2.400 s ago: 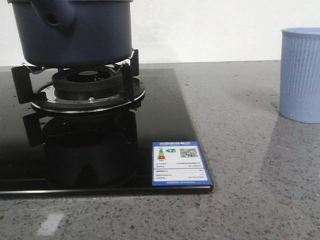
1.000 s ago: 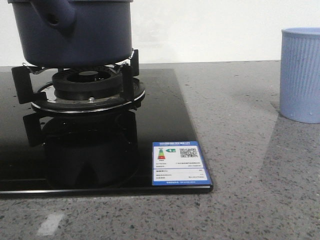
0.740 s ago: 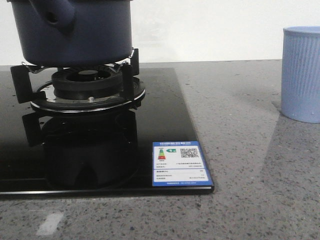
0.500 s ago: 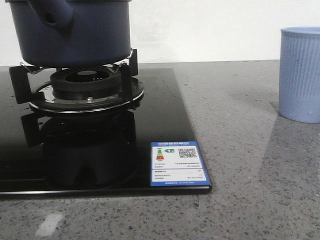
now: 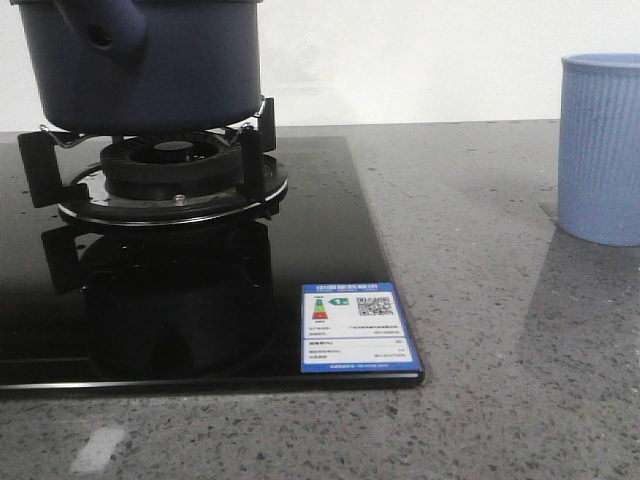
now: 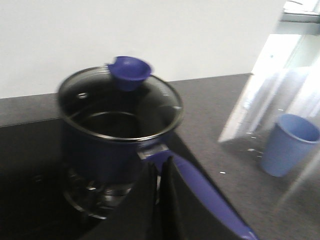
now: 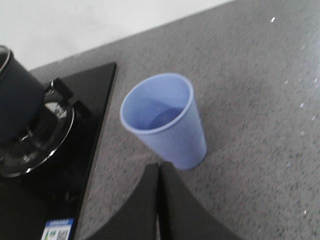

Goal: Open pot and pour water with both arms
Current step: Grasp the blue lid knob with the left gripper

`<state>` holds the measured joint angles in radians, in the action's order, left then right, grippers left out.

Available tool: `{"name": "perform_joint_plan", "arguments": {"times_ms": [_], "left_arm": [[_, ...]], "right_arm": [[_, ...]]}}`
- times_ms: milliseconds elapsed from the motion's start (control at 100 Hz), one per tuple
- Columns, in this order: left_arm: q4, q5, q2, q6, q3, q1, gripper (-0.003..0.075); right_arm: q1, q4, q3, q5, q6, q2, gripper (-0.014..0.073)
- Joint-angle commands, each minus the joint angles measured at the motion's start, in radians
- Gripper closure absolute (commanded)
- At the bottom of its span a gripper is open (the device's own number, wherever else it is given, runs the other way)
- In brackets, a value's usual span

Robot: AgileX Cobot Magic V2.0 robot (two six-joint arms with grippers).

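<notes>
The dark navy pot (image 5: pixel 140 70) stands on the burner grate (image 5: pixel 250 160) at the far left; its top is cut off in the front view. In the left wrist view the pot (image 6: pixel 110 145) is blurred, and I cannot tell whether a lid is on it. Its blue handle (image 6: pixel 205 195) reaches towards the camera. My left gripper (image 6: pixel 160 167) is shut, its tips beside the handle's base and holding nothing. My right gripper (image 7: pixel 159 166) is shut and empty, over the counter just short of the light blue cup (image 7: pixel 175 135). Small specks dot the counter.
The black glass stove top (image 5: pixel 330 230) fills the left side, with a blue label (image 5: pixel 357 328) at its near right corner. The ribbed cup (image 5: pixel 600 150) stands on the grey counter at the far right. A white wall is behind. Neither arm shows in the front view.
The whole front view has shifted a few pixels to the left. Pot, stove and cup keep the same places relative to each other.
</notes>
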<state>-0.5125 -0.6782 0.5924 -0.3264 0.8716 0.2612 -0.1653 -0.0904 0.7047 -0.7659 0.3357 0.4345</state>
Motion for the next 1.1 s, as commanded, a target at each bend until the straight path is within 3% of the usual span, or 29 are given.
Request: {"name": "perform_joint_plan", "arguments": {"times_ms": [0,240,400,500,740,810,900,990,1090], "left_arm": [[-0.145,-0.009,0.057,-0.084,0.095,0.062,0.0739],[-0.547,-0.203,0.164,-0.338,0.2,0.126,0.0738],[-0.941,-0.434,0.263,-0.553,0.208,0.124,0.0738],[-1.062,-0.512,0.314,-0.683,0.208,0.124,0.0739],[-0.902,-0.262,0.344,-0.984,0.208,0.122,0.0713],[-0.823,-0.184,0.344,-1.034,0.208,0.122,0.0618],[-0.691,-0.082,0.344,-1.039,0.208,0.122,0.0412],[-0.591,0.021,0.345,-1.039,0.208,0.122,0.0246],[-0.557,0.142,0.352,-1.037,0.208,0.122,0.0233]], "right_arm": [[-0.001,-0.066,0.07,-0.007,-0.075,0.035,0.0663],[-0.001,-0.248,0.099,-0.038,-0.237,0.042,0.0663],[-0.001,-0.263,0.099,-0.038,-0.268,0.042,0.0663],[-0.001,-0.263,0.099,-0.038,-0.286,0.042,0.0663],[-0.001,-0.259,0.099,0.031,-0.392,0.042,0.0662],[-0.001,-0.248,0.099,0.072,-0.407,0.042,0.0661],[-0.001,-0.232,0.099,0.117,-0.413,0.042,0.0642],[-0.001,-0.232,0.099,0.147,-0.437,0.042,0.0522],[-0.001,-0.232,0.099,0.176,-0.444,0.042,0.0232]]}}
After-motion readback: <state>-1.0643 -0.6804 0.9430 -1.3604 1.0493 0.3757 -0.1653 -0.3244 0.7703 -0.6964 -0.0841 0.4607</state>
